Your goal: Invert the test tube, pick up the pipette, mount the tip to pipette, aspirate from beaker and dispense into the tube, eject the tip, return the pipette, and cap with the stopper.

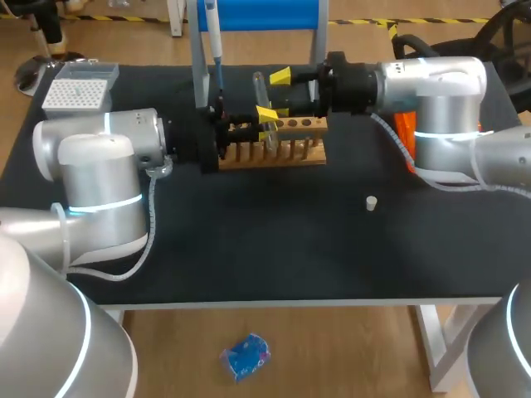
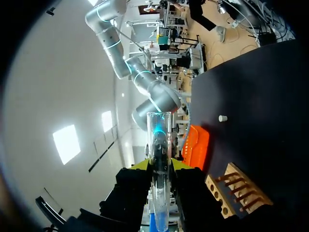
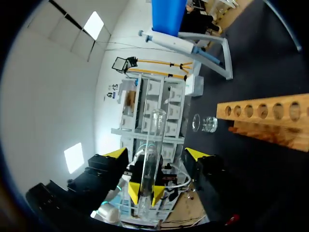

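Head view: left fingers (image 1: 267, 112) grip test tube (image 1: 261, 88), right fingers (image 1: 280, 76) spread.

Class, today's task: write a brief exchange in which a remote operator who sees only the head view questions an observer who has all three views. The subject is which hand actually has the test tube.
Operator: From above I cannot tell what grips the test tube. Which hand has it?
Observer: The left hand. Its wrist view shows both yellow tips pressed on the glass from two sides.
Operator: And the right hand? It looks just as close.
Observer: It is open. Its wrist view shows its tips standing wide of the tube on either side, touching no glass.
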Controlling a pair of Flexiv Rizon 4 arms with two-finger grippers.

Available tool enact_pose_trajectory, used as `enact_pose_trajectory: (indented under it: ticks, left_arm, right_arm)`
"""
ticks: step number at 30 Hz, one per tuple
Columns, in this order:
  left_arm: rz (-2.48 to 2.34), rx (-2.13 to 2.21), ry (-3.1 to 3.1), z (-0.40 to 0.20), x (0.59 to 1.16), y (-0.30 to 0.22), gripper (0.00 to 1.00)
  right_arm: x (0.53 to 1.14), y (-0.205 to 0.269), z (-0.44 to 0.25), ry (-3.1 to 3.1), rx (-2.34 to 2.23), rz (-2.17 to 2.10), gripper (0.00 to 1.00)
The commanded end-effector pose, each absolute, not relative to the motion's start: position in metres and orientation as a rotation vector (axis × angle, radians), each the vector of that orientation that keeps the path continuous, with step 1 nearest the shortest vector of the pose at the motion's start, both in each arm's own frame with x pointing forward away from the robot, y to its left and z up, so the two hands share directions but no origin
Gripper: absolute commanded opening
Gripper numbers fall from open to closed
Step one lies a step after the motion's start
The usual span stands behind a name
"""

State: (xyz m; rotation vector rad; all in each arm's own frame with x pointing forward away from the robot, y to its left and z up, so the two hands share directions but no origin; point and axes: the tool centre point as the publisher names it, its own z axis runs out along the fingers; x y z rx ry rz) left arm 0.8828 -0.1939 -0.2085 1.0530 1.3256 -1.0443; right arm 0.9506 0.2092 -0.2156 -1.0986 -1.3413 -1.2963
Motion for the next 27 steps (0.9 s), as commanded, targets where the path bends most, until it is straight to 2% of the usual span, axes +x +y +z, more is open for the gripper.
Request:
enact_pose_trajectory:
  ticks: [1, 8, 10, 21, 27]
  left_arm:
    - [-1.103, 1.039, 1.382, -0.200, 0.883, -0.182, 0.00]
    - [-1.310, 1.071, 1.554, -0.199, 0.889, -0.170, 0.00]
    - [-1.078, 1.192, 1.537, -0.195, 0.892, -0.167, 0.00]
    - [-1.078, 1.192, 1.537, -0.195, 0.892, -0.167, 0.00]
    - [-1.334, 0.885, 1.709, -0.175, 0.893, -0.164, 0.00]
  right_arm:
    - [0.943, 0.185, -0.204, -1.444, -1.060, -1.442, 1.00]
    - [0.938, 0.162, -0.181, -1.854, -0.611, -1.786, 1.00]
    - [0.938, 0.162, -0.181, -1.854, -0.611, -1.786, 1.00]
    - [0.938, 0.162, -0.181, -1.854, -0.611, -1.786, 1.00]
    - [0.939, 0.154, -0.184, -2.196, -0.390, -1.860, 1.00]
